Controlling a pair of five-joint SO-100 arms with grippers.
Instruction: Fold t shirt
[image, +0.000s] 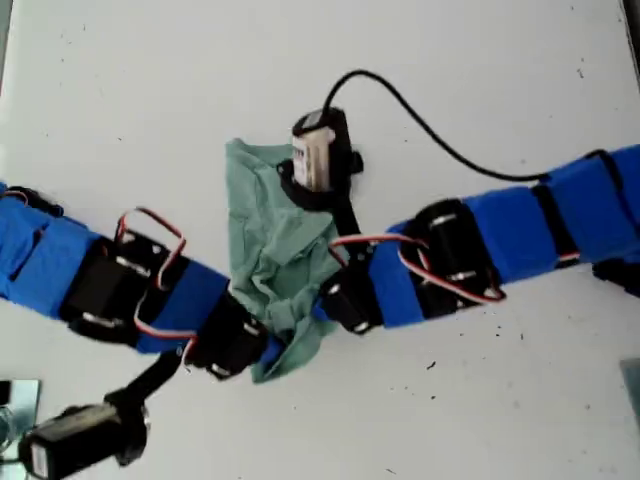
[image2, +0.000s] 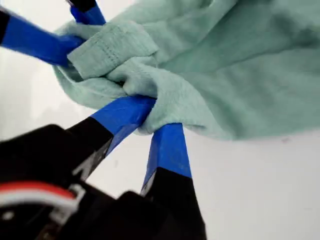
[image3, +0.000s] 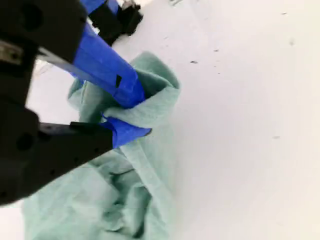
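Pinching a bunched fold of the shirt (image2: 240, 75), my first gripper (image2: 150, 117) has its blue jaws closed narrow on the cloth, with a hemmed edge lying just past the tips. My second gripper (image3: 131, 112) likewise clamps a rolled edge of the shirt (image3: 125, 195) between its jaws. In the exterior view the shirt (image: 275, 250) lies crumpled on the white table (image: 120, 90), between the two arms.

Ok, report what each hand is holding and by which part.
Both hold the t shirt. My first hand is shut on a bunched, stitched hem edge. My second hand pinches a folded edge; which part of the shirt, I cannot tell.
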